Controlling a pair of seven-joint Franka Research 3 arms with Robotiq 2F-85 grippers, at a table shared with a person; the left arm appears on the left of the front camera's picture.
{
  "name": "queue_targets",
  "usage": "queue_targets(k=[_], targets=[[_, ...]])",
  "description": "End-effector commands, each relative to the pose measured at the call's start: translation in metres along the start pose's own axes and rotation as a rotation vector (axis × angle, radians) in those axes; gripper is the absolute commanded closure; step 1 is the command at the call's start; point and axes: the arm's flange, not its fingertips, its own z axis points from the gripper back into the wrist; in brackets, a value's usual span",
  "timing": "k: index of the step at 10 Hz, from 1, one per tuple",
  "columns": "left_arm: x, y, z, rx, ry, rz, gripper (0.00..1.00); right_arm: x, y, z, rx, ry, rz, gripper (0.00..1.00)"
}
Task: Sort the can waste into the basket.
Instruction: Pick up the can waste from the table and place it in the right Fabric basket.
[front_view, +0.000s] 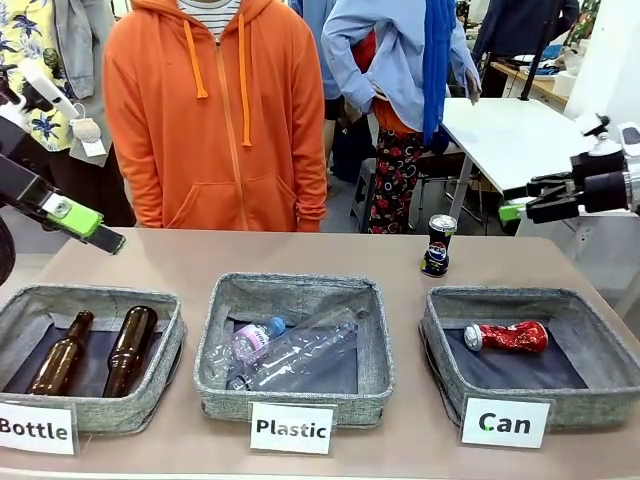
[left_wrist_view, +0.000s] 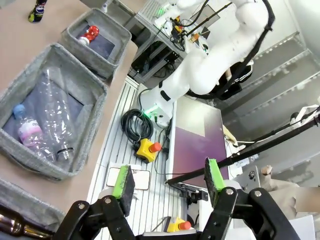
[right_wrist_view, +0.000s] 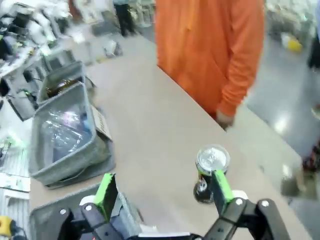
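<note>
A crushed red can (front_view: 507, 337) lies inside the grey basket labelled "Can" (front_view: 441, 345) at the right. A dark can with a silver top (front_view: 437, 246) stands upright on the table just behind that basket. My right gripper (front_view: 520, 205) hovers open above and to the right of the dark can. In the blurred right wrist view the dark can (right_wrist_view: 210, 172) stands just beyond one fingertip of the right gripper (right_wrist_view: 164, 190). My left gripper (front_view: 95, 230) hangs open over the table's far left with nothing in it. The left gripper (left_wrist_view: 169, 180) is open and the "Can" basket (left_wrist_view: 115, 37) holds the red can (left_wrist_view: 90, 34).
The "Plastic" basket (front_view: 375, 345) in the middle holds clear plastic bottles (front_view: 290, 350). The "Bottle" basket (front_view: 168, 345) at the left holds two brown glass bottles (front_view: 130, 348). A person in an orange hoodie (front_view: 215, 110) stands at the far edge.
</note>
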Motion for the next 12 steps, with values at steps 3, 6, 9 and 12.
queue_targets(k=[3, 6, 9, 12], targets=[[-0.001, -0.003, 0.002, -0.008, -0.004, -0.003, 0.25, -0.047, -0.068, -0.013, 0.174, -0.024, -0.049, 0.00], [-0.001, -0.003, 0.002, -0.008, -0.004, -0.003, 0.25, -0.077, -0.093, -0.035, 0.066, 0.036, 0.057, 0.00], [-0.001, -0.003, 0.002, -0.008, -0.004, -0.003, 0.25, -0.098, -0.107, -0.061, 0.069, 0.054, 0.129, 0.00], [-0.001, -0.003, 0.002, -0.008, -0.004, -0.003, 0.25, -0.107, -0.112, -0.086, 0.075, 0.048, 0.188, 0.00]])
